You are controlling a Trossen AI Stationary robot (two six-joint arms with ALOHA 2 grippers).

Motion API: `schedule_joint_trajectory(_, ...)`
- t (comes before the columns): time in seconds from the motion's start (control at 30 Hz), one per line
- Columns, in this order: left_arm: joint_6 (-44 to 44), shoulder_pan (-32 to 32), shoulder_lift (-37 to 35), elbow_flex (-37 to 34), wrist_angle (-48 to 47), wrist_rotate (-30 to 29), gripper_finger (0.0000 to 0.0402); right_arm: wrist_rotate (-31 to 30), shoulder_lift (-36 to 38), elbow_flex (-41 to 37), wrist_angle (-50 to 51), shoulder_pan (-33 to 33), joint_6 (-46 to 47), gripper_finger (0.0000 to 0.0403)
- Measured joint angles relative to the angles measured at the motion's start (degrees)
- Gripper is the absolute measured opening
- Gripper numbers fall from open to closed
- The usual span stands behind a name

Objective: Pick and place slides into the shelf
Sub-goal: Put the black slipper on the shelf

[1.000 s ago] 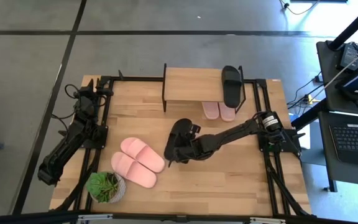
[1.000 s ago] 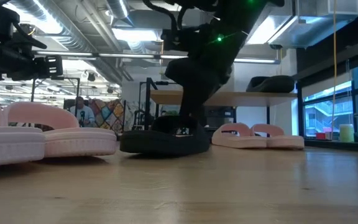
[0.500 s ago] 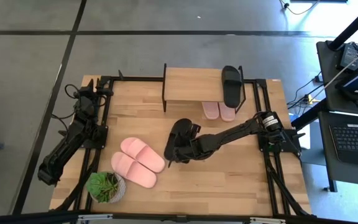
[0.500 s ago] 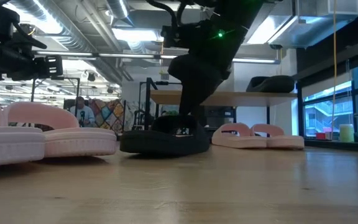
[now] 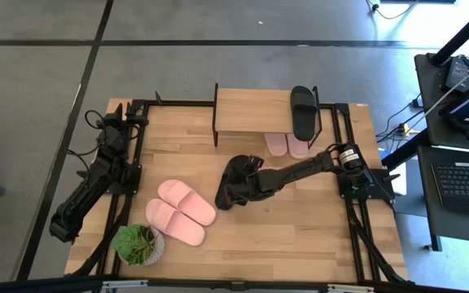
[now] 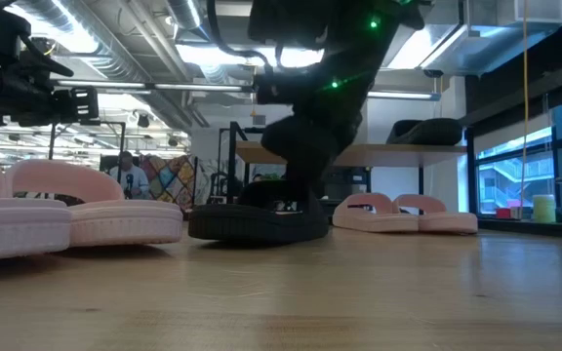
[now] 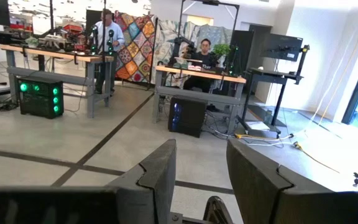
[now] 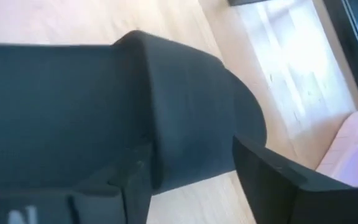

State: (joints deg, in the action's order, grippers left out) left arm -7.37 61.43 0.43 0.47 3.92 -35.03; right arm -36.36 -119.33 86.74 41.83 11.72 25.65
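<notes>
A black slide (image 5: 228, 177) lies flat on its sole mid-table, also in the low view (image 6: 257, 222). My right gripper (image 5: 238, 189) is low over it, open, and in its wrist view (image 8: 188, 180) a finger stands on either side of the slide's rounded black strap (image 8: 185, 106). A second black slide (image 5: 303, 112) rests on the shelf (image 5: 251, 110) top, at its right end. Two pink slides (image 5: 287, 145) sit under the shelf. Two more pink slides (image 5: 181, 212) lie on the table's left. My left gripper (image 7: 201, 168) is open, parked at the left edge (image 5: 123, 120). My right gripper comes down on the black slide from above, slanting from the table's right, with one finger (image 8: 132, 180) and the other (image 8: 278, 180) flanking the strap. I cannot tell whether they touch it. The slide lies flat on the table.
A small potted green plant (image 5: 138, 242) stands at the near left corner, beside the pink pair. The shelf's black legs (image 5: 216, 122) stand at the far edge. Bare wood (image 5: 300, 220) lies near and right of the black slide. People sit in the room beyond.
My right arm has sunk lower and its gripper has moved a little toward the far edge, down over the black slide. The slide has stayed flat where it was.
</notes>
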Motion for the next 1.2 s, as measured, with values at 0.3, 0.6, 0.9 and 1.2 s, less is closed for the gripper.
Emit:
schedule_joint_trajectory(0.3, 0.0, 0.0, 0.0, 0.0, 0.0, 0.0, 0.0134, 0.0, -0.2, 0.1, 0.3, -0.2, 1.0, 0.0106)
schedule_joint_trajectory(0.6, 0.0, 0.0, 0.0, 0.0, 0.0, 0.0, 0.0134, 7.2, -0.2, 3.2, 2.3, 1.8, 0.9, 0.0016)
schedule_joint_trajectory(0.9, 0.6, 0.0, 0.0, 0.0, 0.0, -0.1, 0.0134, 13.6, 2.6, 24.3, 20.3, 2.1, -9.4, 0.0012)
schedule_joint_trajectory(1.2, 6.5, 0.0, 0.1, 0.0, 0.0, 0.0, 0.0134, 0.1, 6.2, 47.9, 42.8, 1.2, -14.6, 0.0012)
